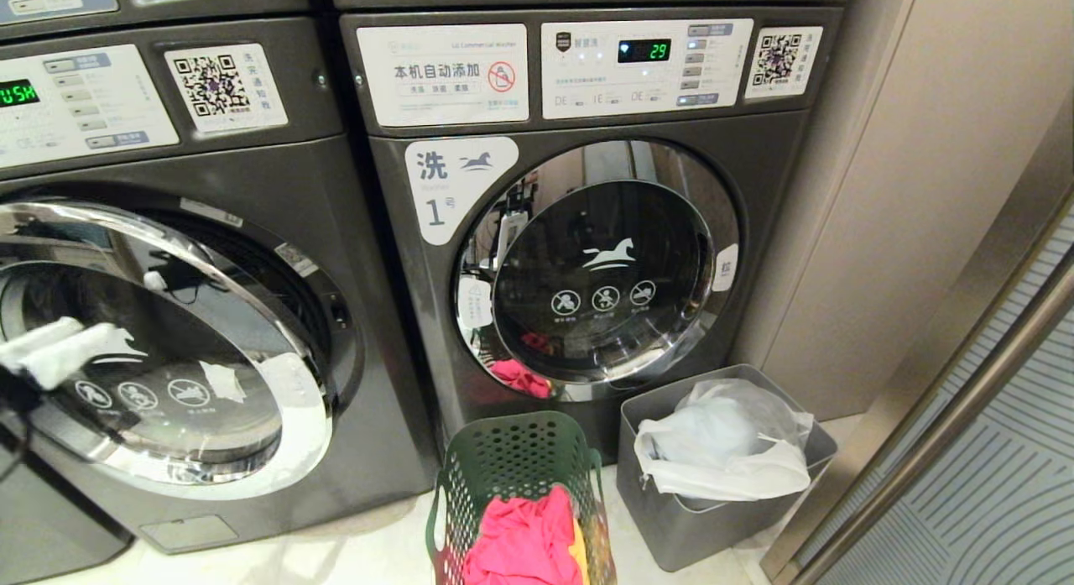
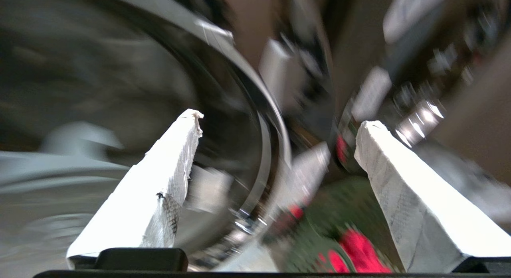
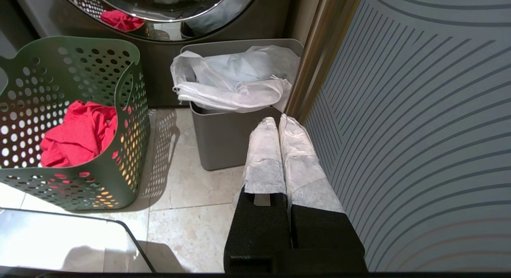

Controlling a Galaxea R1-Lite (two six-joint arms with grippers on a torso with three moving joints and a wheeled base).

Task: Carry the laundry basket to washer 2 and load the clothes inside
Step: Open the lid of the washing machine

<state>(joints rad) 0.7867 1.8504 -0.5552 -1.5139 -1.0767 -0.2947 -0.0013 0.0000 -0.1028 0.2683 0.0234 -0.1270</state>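
Head view: two dark grey washers side by side. The left washer [image 1: 168, 333], at the left of the frame, has its round door [image 1: 159, 350] swung partly open; the left gripper [image 1: 50, 350] sits at the far left edge before that door, jaws wide apart and empty. The right washer [image 1: 587, 232], labelled 1, is closed. The green laundry basket [image 1: 512, 459] stands at bottom centre with pink clothes [image 1: 520, 543] inside, beside a grey bin [image 1: 713, 518]. Left wrist view: blurred, the white fingers [image 2: 167, 178] spread before the chrome door rim. Right wrist view: the right gripper [image 3: 279, 126] is pressed closed, empty, near the bin. Risks: the left gripper could knock the door closed, or garments could snag on the rim.
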